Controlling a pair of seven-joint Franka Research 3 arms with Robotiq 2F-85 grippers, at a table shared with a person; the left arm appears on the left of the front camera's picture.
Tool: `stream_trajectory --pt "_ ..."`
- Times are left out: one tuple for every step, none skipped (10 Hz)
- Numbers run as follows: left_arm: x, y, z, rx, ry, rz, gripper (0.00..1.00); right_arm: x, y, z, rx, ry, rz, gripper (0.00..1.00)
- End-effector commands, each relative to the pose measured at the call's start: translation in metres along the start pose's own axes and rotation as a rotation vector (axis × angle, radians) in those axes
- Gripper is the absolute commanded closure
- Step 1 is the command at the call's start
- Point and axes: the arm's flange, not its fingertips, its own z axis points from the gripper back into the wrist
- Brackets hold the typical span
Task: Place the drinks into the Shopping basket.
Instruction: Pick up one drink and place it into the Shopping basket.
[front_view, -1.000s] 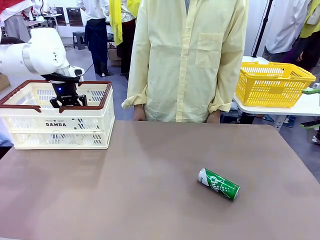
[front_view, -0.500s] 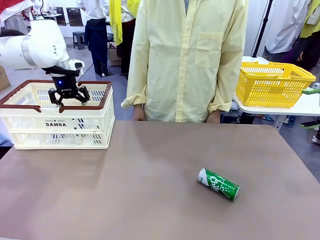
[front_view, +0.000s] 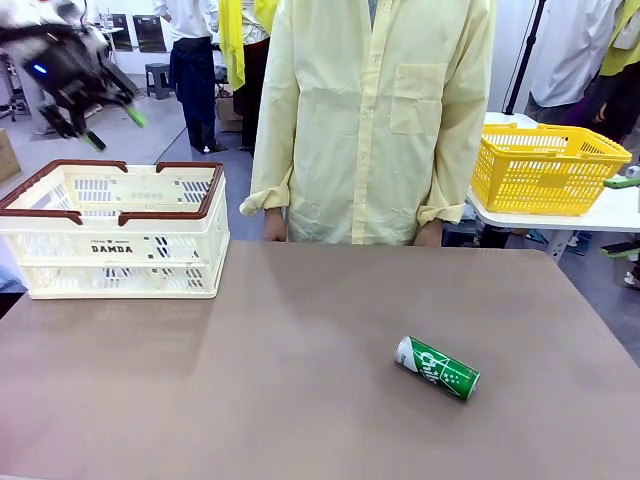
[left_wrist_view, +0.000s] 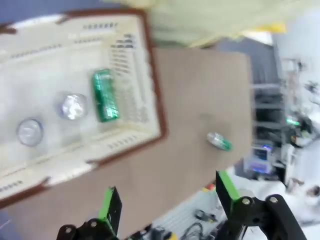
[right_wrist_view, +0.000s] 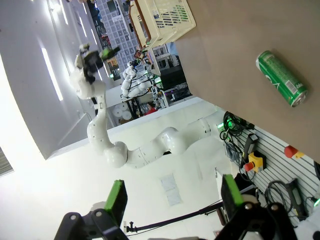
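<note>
Front view: the left gripper (front_view: 88, 118) is a blurry shape in the upper left, jaws spread and empty, above the cream-white slotted plastic Shopping basket (front_view: 120, 247). A green aluminium can (front_view: 437, 368) lies on its side on the brown table (front_view: 250, 380), lower right.

Left wrist view: three cans in the basket, a green one (left_wrist_view: 104, 95) lying flat and two silver tops (left_wrist_view: 73, 106).

Right wrist view: right gripper (right_wrist_view: 172, 196) spread open at the bottom, nothing held.

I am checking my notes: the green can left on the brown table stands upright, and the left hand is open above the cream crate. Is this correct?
Not quite. The green can lies on its side on the table, as the front view shows. The rest holds: the left hand is open above the cream crate.
</note>
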Motion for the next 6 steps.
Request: stream_trajectory --pt "-0.039 0.076 0.039 -0.424 0.126 -0.041 0.00 -0.002 0.004 0.002 -0.006 0.003 -0.002 0.00" --pt "-0.054 0.105 0.048 -0.611 0.129 -0.087 0.00 -0.002 0.004 0.002 -0.006 0.003 -0.002 0.00" --pt "-0.065 0.133 0.050 -0.757 0.105 -0.098 0.00 -0.002 0.004 0.002 -0.006 0.003 -0.002 0.00" --pt "-0.071 0.153 0.048 -0.866 0.097 -0.113 0.00 -0.002 0.004 0.002 -0.006 0.003 -0.002 0.00" --pt "-0.073 0.167 0.042 -0.922 0.083 -0.142 0.00 -0.002 0.004 0.002 -0.006 0.003 -0.002 0.00" --pt "-0.066 0.170 0.031 -0.935 0.115 -0.156 0.00 -0.002 0.004 0.002 -0.006 0.003 -0.002 0.00"
